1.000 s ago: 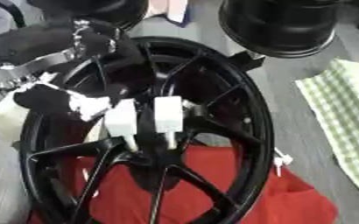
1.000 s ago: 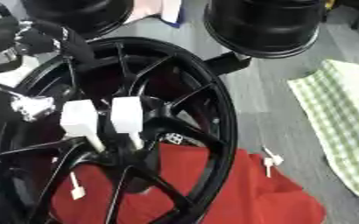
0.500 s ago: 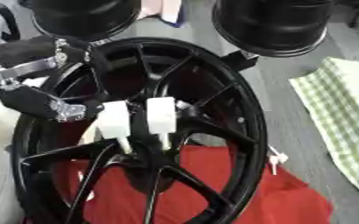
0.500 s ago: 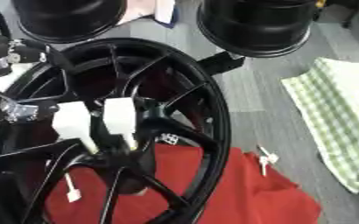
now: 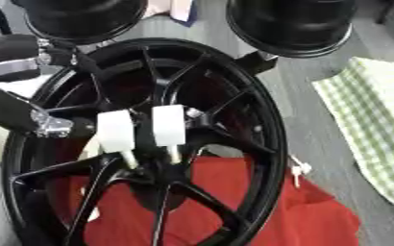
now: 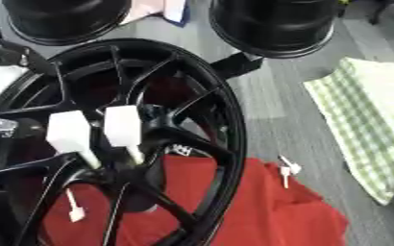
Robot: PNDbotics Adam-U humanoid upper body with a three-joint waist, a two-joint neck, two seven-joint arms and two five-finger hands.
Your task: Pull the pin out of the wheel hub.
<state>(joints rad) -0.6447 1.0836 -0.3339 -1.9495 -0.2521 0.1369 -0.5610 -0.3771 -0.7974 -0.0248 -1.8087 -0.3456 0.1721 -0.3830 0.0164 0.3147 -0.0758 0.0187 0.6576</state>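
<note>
The left hand [image 5: 19, 115] reaches over the rim of the black wheel hub [image 5: 234, 144], but whether its fingers are curled or straight cannot be told. Just right of it, two white-headed pins [image 5: 168, 126] stand side by side in the hub's centre, above a red cloth [image 6: 259, 211]. Farther right, a small white pin [image 6: 286, 169] lies on the cloth, near a green checked cloth [image 6: 368, 125].

Left hand [image 5: 19, 113] showing black casing with a silver metal joint, perhaps a bolt, blurred at the edge.
</note>
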